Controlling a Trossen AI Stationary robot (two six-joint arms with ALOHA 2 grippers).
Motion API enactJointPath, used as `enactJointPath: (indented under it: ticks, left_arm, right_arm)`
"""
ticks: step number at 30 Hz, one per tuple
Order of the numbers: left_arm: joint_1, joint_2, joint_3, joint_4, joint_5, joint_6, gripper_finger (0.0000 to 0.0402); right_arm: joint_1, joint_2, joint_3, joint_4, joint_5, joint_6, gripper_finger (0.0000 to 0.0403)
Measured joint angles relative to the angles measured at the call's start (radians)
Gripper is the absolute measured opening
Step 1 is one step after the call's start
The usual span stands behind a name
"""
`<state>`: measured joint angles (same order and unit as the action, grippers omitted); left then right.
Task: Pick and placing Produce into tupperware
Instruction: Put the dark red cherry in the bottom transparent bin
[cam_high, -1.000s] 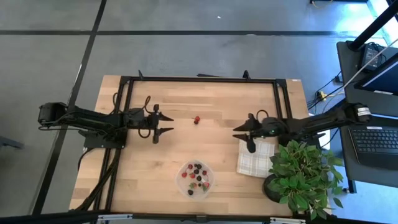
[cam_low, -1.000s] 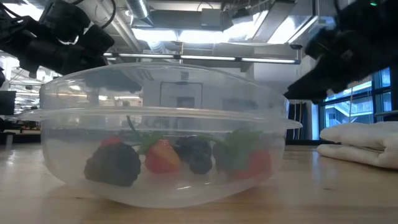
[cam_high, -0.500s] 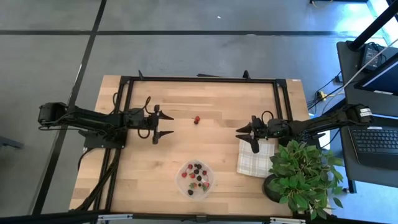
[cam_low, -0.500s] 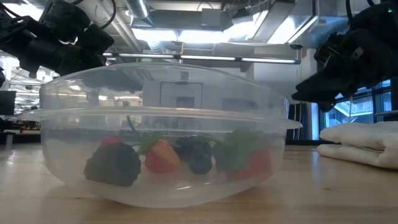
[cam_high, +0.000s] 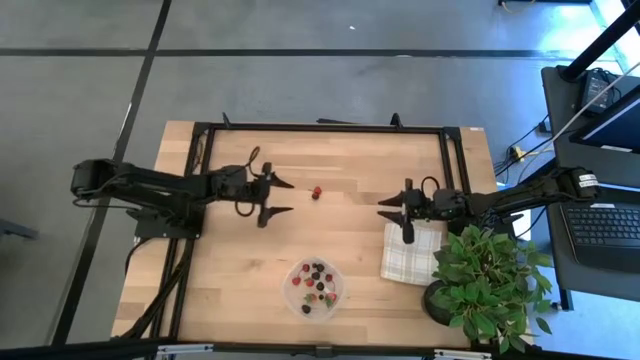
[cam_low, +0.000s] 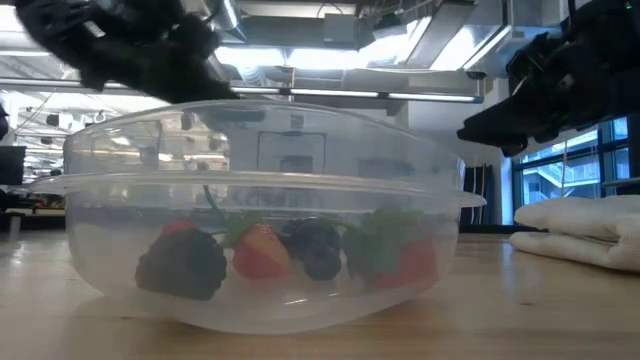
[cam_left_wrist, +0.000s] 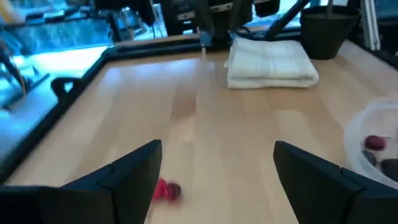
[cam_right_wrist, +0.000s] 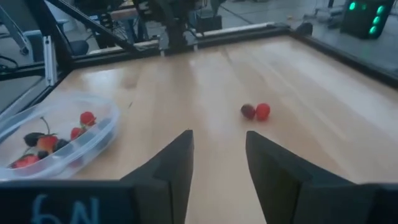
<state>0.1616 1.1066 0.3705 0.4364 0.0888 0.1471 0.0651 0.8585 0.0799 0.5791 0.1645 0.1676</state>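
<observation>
We have two slim black arms, the left arm (cam_high: 150, 188) and the right arm (cam_high: 520, 197), each built of jointed tube segments. Thin black cables loop beside our left wrist. A pale band rings our right arm near its base. Our fingers (cam_left_wrist: 118, 180) are matte black wedges tapering to pointed tips.

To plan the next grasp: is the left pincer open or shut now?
Open. The left pincer shows both fingers spread wide apart, nothing between them, with a red berry on the table just ahead.
</observation>
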Motion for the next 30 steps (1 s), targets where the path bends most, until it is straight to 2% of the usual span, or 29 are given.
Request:
enactJointPath:
  ticks: [5,9,16,24,30]
  left_arm:
    - [0.004,0.158,0.140,-0.120,0.008,0.105,0.0302]
    - [0.030,0.291,0.214,-0.146,0.012,0.125,0.0302]
    - [0.088,0.473,0.309,-0.154,0.130,0.144,0.0302]
    - [0.094,0.609,0.390,-0.153,0.142,0.177,0.0302]
    - [0.108,0.638,0.394,-0.160,0.125,0.163,0.0302]
  right_arm:
    - [-0.004,0.000,0.000,0.008,0.004,-0.045,0.0149]
    - [-0.004,0.001,0.000,0.008,0.004,-0.053,0.0149]
    - [-0.004,0.001,0.000,0.007,0.004,-0.068,0.0149]
    - [-0.004,0.001,0.000,0.002,0.004,-0.068,0.0149]
    - [-0.004,0.001,0.000,-0.001,0.004,-0.067,0.0149]
